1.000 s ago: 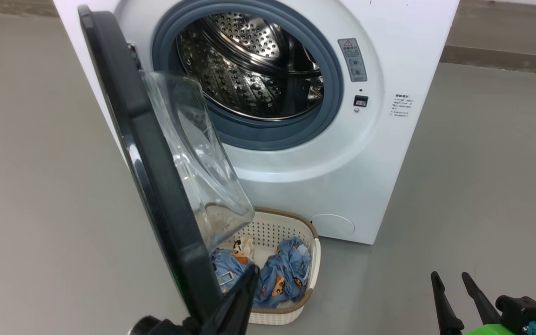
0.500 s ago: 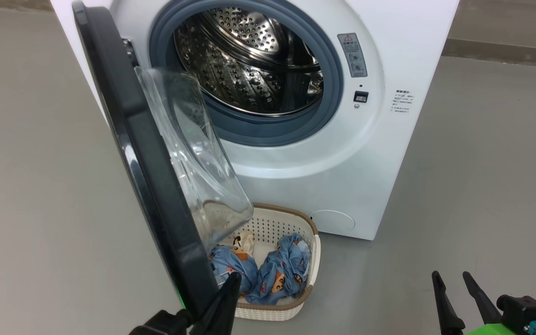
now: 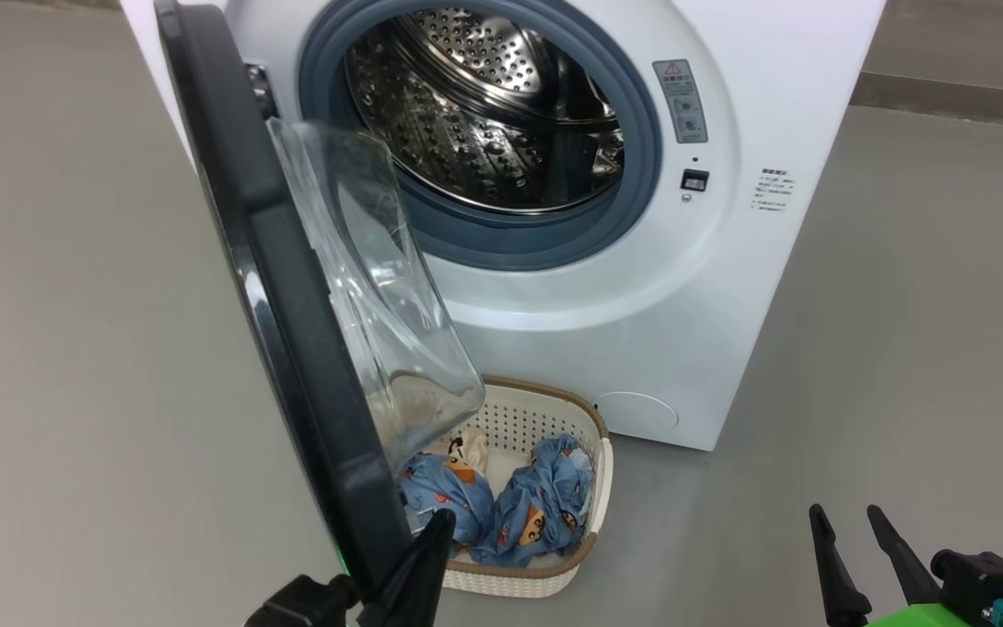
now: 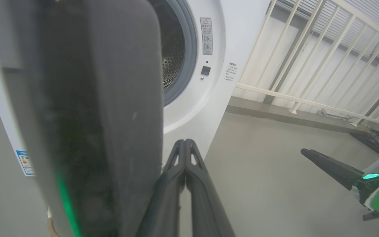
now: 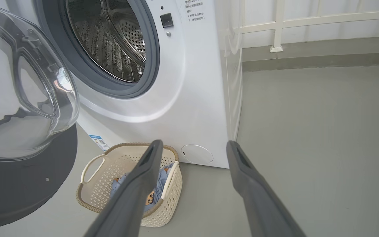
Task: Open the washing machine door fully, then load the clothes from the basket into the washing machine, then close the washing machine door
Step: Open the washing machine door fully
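The washing machine door (image 3: 292, 287) stands partly open, its black rim hiding the 9 o'clock end of the basket (image 3: 514, 422); the clothes (image 3: 545, 509) lie inside. The left claw (image 3: 442, 520), fingers together, sits by the door's 6 o'clock edge, contact unclear. The right claw (image 3: 843, 514), fingers apart, hovers at 4 o'clock.

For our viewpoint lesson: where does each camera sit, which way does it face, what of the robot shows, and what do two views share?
Head: from the head, down at the washing machine and basket; left gripper, right gripper below.
Left wrist: along its shut fingers, beside the washing machine door, toward a railing.
Right wrist: between its open fingers, toward the washing machine's front and the floor beside it.
Shared: basket, head and right wrist.
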{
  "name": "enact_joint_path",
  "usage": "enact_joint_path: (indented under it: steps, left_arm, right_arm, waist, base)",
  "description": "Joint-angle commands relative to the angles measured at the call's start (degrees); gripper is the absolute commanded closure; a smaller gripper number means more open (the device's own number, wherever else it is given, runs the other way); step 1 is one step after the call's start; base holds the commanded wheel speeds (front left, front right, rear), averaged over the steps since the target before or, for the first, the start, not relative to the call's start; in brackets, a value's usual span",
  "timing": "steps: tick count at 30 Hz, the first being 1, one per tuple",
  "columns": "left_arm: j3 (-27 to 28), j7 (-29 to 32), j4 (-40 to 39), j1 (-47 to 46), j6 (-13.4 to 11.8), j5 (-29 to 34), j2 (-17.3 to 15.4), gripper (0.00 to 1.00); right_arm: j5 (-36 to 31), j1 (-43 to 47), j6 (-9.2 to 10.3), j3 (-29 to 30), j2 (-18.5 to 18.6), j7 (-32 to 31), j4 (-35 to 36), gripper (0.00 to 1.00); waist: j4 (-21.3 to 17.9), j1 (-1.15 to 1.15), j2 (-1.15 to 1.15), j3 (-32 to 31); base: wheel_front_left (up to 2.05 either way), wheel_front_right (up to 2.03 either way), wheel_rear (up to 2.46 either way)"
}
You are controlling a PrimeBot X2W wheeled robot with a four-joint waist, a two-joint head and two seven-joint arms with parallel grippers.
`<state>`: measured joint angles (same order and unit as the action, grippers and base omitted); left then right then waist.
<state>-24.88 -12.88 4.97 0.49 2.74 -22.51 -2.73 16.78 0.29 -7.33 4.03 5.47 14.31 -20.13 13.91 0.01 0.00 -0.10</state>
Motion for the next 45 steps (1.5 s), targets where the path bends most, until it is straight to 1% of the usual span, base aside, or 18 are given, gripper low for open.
enact_joint_path:
  steps: [1, 15, 21, 28, 45]
  left_arm:
    - [2.94, -0.67, -1.16, -2.51, -1.13, 0.08, -0.36, 1.0]
    - [4.32, 0.35, -3.79, -0.65, -4.02, 0.19, -1.86, 1.0]
    - [5.41, 0.81, -5.01, -0.18, -5.7, 0.59, -2.86, 1.0]
    - [7.56, 1.25, -6.12, 0.38, -7.88, 0.63, -4.19, 1.0]
    - [14.24, 0.82, -5.95, -0.26, -12.14, -0.83, -6.89, 1.0]
  right_arm:
    - [0.14, -0.75, -0.16, -1.61, 0.84, 0.69, 1.56, 0.0]
    - [0.15, -0.74, -0.16, -2.5, 0.54, 0.69, 1.63, 0.0]
    - [0.2, -0.72, -0.16, -2.68, 0.59, 0.69, 1.64, 0.0]
    - [0.23, -0.84, -0.16, -3.13, 0.62, 0.69, 1.67, 0.0]
    - [0.35, -1.4, -0.16, -3.58, 0.93, 0.69, 1.64, 0.0]
  waist:
    - [0.63, 0.0, 0.0, -0.04]
    - [3.53, 0.0, 0.0, -0.04]
    - [4.39, 0.0, 0.0, -0.06]
    - [4.9, 0.0, 0.0, 0.26]
    - [4.8, 0.0, 0.0, 1.15]
  base:
    - [0.0, 0.0, 0.0]
    - [0.0, 0.0, 0.0]
    - [0.0, 0.0, 0.0]
    - [0.0, 0.0, 0.0]
    - [0.0, 0.0, 0.0]
